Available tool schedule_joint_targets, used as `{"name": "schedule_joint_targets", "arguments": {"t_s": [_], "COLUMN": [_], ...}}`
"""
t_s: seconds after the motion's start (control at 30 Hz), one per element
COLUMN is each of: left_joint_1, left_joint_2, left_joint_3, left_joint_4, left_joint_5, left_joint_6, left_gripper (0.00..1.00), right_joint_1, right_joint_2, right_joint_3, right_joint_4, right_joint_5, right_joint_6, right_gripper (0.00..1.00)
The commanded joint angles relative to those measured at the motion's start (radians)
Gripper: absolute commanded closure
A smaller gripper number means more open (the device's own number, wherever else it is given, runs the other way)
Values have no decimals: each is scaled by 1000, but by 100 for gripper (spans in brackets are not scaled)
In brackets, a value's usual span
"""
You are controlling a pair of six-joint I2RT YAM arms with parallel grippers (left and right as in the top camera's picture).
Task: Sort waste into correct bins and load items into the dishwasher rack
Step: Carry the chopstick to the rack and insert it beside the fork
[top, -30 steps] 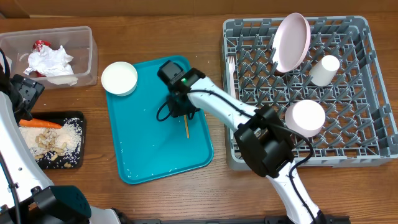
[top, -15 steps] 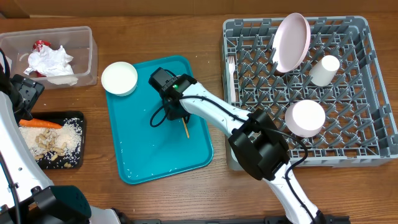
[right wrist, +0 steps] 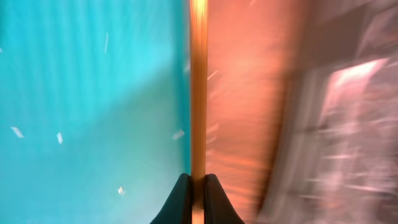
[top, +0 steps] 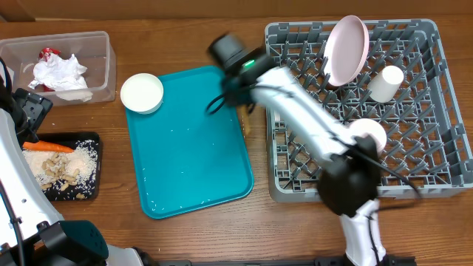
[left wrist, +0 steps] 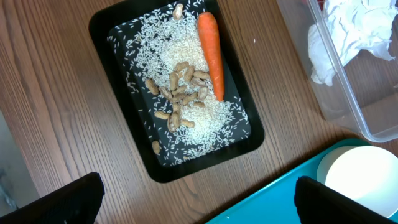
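Nearest on the left, the left pincer (left wrist: 198,186) hangs wide open, gripping nothing, above the black tray (left wrist: 208,155), where carrot (left wrist: 211,56), rice (left wrist: 180,53) and beige scraps (left wrist: 180,99) all lie. Middle of the bench (top: 185,37) sits the teal tray (top: 185,162), a white bowl (top: 142,93) overlapping its far-left corner. And there's the right pincer (right wrist: 198,182), clamped shut on the thin wooden stick (right wrist: 198,93), over the tray's right edge, just beside the grey rack (top: 436,188). In the rack: pale bowl (top: 372,133), fork (top: 275,81), cup (top: 386,83), pink plate (top: 346,50) on edge. Far left, the clear tub (top: 109,66) holds napkin (top: 59,72) and red wrapper (top: 49,53).
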Motion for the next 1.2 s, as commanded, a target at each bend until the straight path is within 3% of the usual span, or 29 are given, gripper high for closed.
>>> {"name": "schedule_joint_targets", "arguments": {"t_s": [0.0,0.3,0.33,0.37,0.5,0.63,0.83,0.93,0.97,1.03,1.17], "left_joint_1": [0,0,0,0,0,0,0,0,0,0,0], "left_joint_2": [4,4,4,4,4,4,4,4,4,4,4], "left_joint_3": [-5,-5,-5,-5,-5,-5,-5,-5,-5,-5,-5], "left_joint_4": [-2,-2,-2,-2,-2,-2,-2,-2,-2,-2,-2], "left_joint_5": [-21,-21,-21,-21,-21,-21,-21,-21,-21,-21,-21], "left_joint_6": [-14,-14,-13,-13,-13,-13,-14,-13,-13,-13,-13], "left_gripper": [0,0,0,0,0,0,0,0,0,0,0], "right_joint_1": [-92,-208,-210,-211,-212,-212,-183,-155,-145,-128,-112], "right_joint_2": [-92,-79,-78,-78,-78,-81,-119,-151,-165,-183,-207], "right_joint_3": [32,-107,-128,-148,-198,-190,-71,-37,-37,-37,-37], "right_joint_4": [-7,100,117,134,177,159,37,13,15,18,-23], "right_joint_5": [45,-29,-29,-28,-24,-25,-94,-182,-221,-275,-268], "right_joint_6": [-89,-163,-162,-163,-157,-142,-108,-108,-108,-109,-86], "right_gripper": [96,96,92,82,75,53,47,36,30,0,0]}}
